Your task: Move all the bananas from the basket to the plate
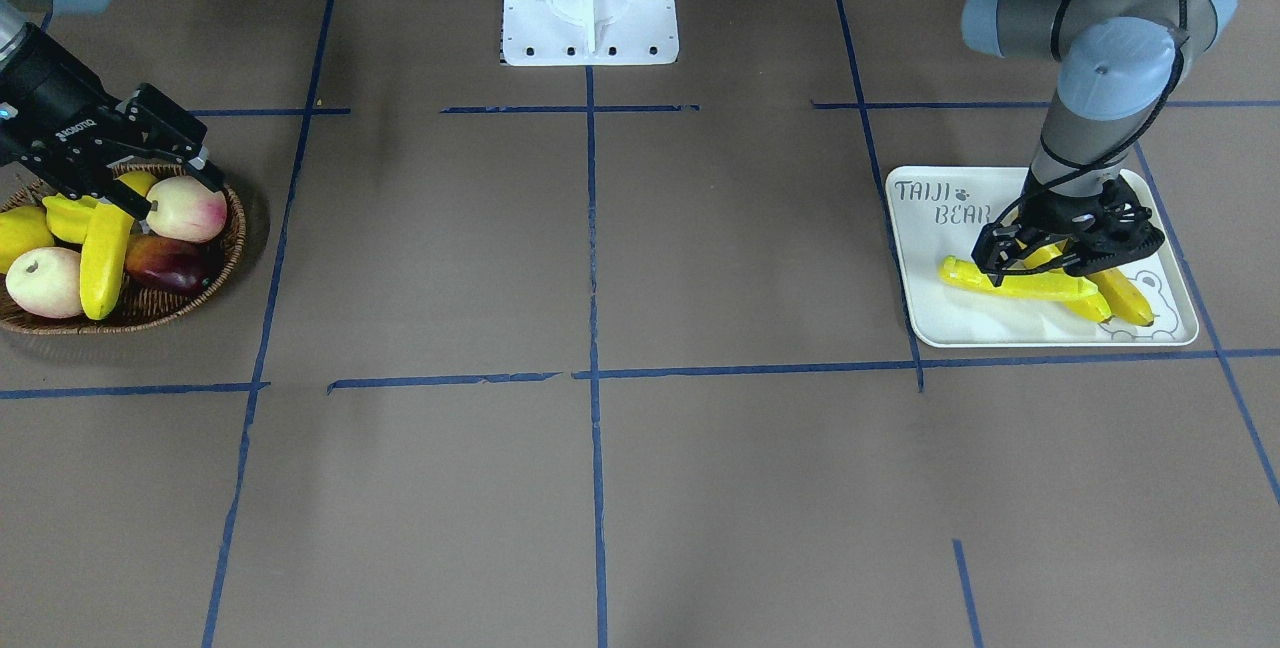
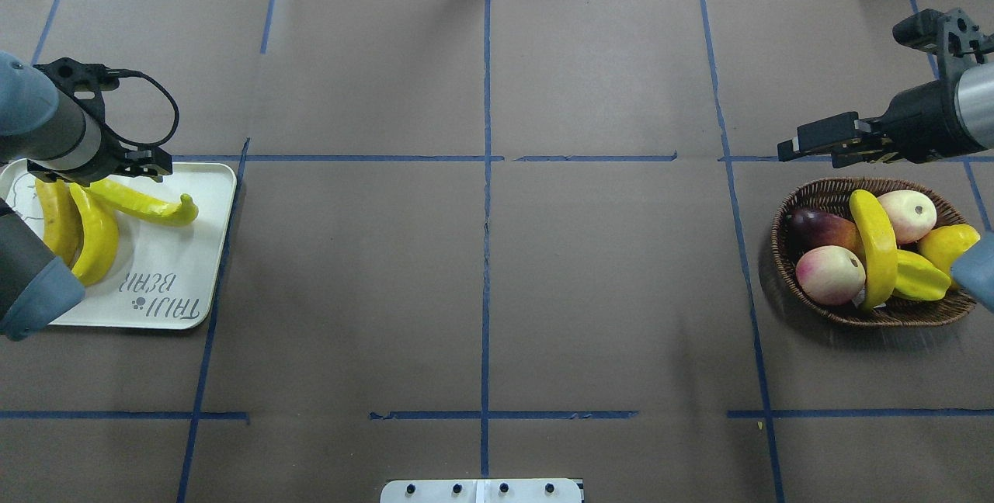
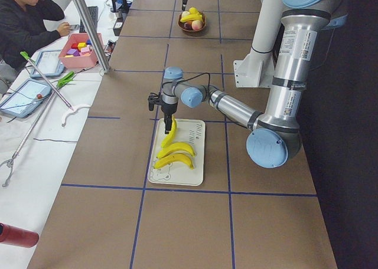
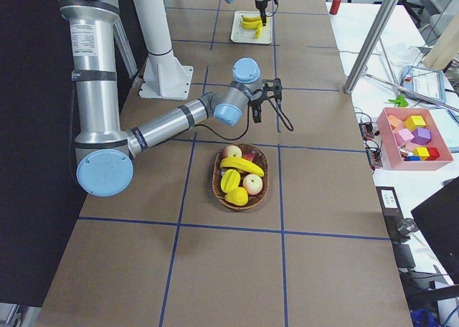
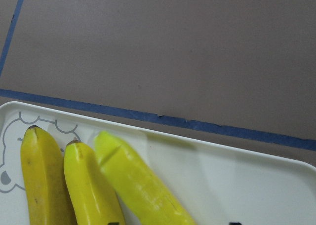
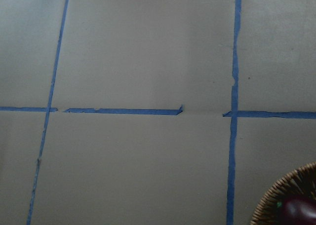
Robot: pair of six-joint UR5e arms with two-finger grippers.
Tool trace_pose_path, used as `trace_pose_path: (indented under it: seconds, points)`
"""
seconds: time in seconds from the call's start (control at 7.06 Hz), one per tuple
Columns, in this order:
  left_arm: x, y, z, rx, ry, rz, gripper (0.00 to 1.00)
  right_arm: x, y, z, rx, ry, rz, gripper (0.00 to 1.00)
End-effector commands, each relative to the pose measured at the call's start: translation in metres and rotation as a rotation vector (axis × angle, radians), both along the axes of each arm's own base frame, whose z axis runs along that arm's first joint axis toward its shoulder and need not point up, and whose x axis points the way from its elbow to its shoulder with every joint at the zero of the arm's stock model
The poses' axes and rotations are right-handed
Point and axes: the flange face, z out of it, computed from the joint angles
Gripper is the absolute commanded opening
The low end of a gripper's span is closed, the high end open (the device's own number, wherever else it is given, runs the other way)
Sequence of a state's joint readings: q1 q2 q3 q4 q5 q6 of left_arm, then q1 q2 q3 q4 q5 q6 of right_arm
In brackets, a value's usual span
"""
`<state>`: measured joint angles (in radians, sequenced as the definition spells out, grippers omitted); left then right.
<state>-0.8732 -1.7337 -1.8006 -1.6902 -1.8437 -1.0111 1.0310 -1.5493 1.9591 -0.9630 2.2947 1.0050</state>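
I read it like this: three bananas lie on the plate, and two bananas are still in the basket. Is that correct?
Not quite. Only one banana is still in the basket, not two; the overhead exterior view shows it most clearly. The rest is correct: three bananas lie on the plate.

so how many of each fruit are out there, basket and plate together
bananas: 4 (3 on the plate, 1 in the basket)
peaches: 2
lemon: 1
starfruit: 1
dark purple fruit: 1
total: 9
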Motion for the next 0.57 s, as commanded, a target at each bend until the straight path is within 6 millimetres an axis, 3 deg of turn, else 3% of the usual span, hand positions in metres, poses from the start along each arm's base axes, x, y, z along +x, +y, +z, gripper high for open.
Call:
trace_pose_path:
  seconds: [0.0, 0.28, 0.42]
  points:
    - [-0.001, 0.002, -0.018, 0.020, 0.027, 0.000, 1.00, 0.007, 0.010, 0.022, -0.021, 0.025, -0.006, 1.00]
    - [-0.009, 0.014, -0.052, 0.046, 0.092, 0.010, 1.00, 0.019, 0.023, 0.051, -0.026, 0.064, -0.016, 1.00]
    - [-0.010, 0.014, -0.059, 0.031, 0.127, 0.019, 1.00, 0.033, 0.034, 0.074, 0.012, 0.106, -0.043, 1.00]
